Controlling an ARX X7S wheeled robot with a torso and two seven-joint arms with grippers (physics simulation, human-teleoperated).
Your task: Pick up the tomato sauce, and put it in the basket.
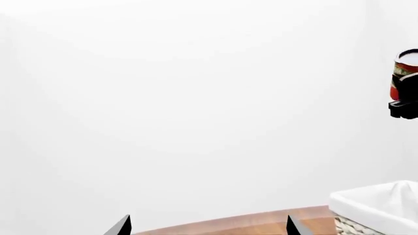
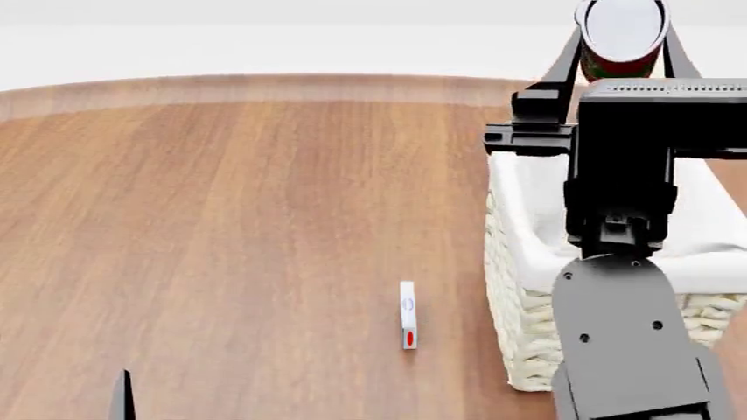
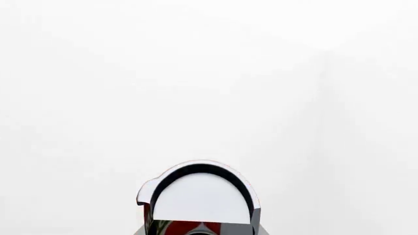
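The tomato sauce (image 2: 620,39), a small tin with a silver top and red label, hangs high in the air at the far right of the head view, over the far end of the basket (image 2: 522,289). My right gripper (image 2: 620,52) is shut on the tin, one finger on each side. The right wrist view shows the tin's silver top (image 3: 201,198) close up against a white wall. In the left wrist view the tin (image 1: 406,81) appears at the edge, above the basket's white lining (image 1: 375,205). My left gripper (image 1: 207,226) is open and empty, low over the table.
The wooden table (image 2: 233,227) stretches to the left of the basket. A small white flat item with a red mark (image 2: 408,315) lies on it just left of the basket. A white wall stands behind the table.
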